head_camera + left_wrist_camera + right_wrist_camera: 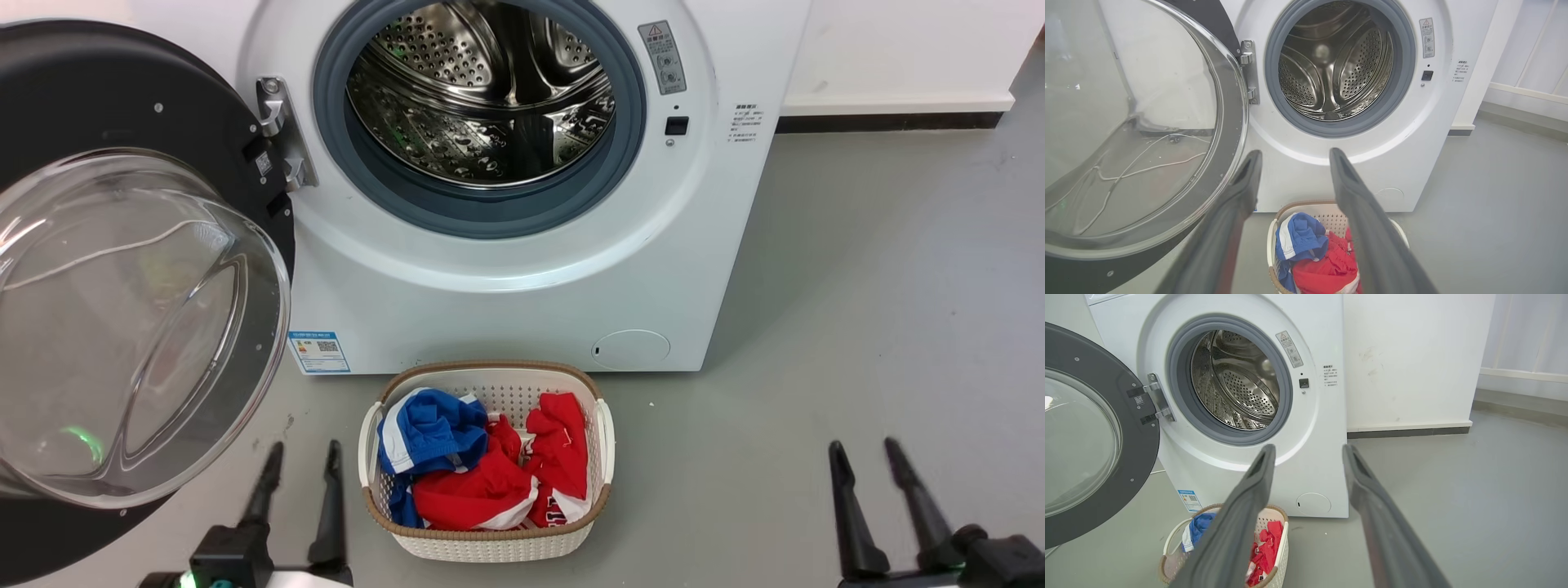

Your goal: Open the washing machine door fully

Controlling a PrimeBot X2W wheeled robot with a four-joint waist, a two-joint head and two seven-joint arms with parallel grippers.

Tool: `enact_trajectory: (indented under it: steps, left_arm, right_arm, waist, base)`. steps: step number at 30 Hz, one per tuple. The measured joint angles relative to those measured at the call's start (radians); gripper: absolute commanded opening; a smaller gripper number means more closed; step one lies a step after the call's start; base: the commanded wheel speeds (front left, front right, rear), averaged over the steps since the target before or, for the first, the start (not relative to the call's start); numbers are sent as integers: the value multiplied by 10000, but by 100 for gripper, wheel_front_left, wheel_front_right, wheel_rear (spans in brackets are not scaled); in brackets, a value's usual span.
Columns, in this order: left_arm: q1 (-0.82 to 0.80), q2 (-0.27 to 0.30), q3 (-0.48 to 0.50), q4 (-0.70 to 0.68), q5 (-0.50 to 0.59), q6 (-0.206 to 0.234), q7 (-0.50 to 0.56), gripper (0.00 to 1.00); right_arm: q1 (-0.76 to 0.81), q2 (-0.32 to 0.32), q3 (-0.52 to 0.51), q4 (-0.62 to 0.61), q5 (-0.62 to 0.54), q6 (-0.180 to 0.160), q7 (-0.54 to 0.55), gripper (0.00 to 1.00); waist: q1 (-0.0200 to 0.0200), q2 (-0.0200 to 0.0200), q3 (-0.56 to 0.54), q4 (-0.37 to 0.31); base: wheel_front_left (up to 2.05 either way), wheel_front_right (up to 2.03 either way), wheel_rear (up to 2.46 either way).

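Left tool (305, 447), two long dark fingers: spread apart and gripping nothing, low at the left of the head view, near the door's lower rim but not touching it. Right tool (863, 445), same build: fingers likewise parted and empty, over bare floor well to the right of the machine.

Large round glossy black washing machine door with a bulging clear glass bowl (139, 286): swung wide to the left of the opening, hung on a metal hinge (282, 135), inner face and bowl turned toward the head camera.

Big white box-shaped front-loading washing machine (506, 278): standing on the floor against a white wall (898, 49). Its grey rubber gasket (490, 216) rings a perforated steel drum (490, 98), which is fully exposed. It has a blue label (318, 351) low at the left of its front and a small round flap (630, 349) low at the right.

White perforated laundry basket with a brown rim (490, 543): on the grey floor (857, 286) just in front of the machine, between the two tools. It holds crumpled blue-and-white cloth (429, 429) and red cloth (490, 490).
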State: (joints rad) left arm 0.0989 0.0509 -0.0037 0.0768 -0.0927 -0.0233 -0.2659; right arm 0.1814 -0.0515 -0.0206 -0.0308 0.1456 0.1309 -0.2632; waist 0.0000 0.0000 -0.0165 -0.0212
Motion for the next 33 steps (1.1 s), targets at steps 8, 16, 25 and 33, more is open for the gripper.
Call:
enact_trajectory:
  steps: [8,16,25,33]
  left_arm:
    - [110,-8,67,577,-675,-31,234,0]
    - [-43,-8,161,679,-2270,-136,614,0]
    - [-267,-10,282,800,-3904,-259,1005,0]
    - [-474,-8,393,890,-5206,-357,1325,0]
  right_arm:
    - [89,-6,40,504,700,0,142,0]
    - [-119,-73,63,761,2357,0,441,0]
    - [-429,-142,77,1011,4000,0,754,0]
    - [-706,-192,69,1231,5321,-2,1005,0]
  waist:
    - [0,0,6,6]
    - [0,0,19,20]
    - [0,0,33,36]
    - [0,0,46,49]
  base:
    - [0,0,0]
    - [0,0,0]
    - [0,0,0]
    - [0,0,0]
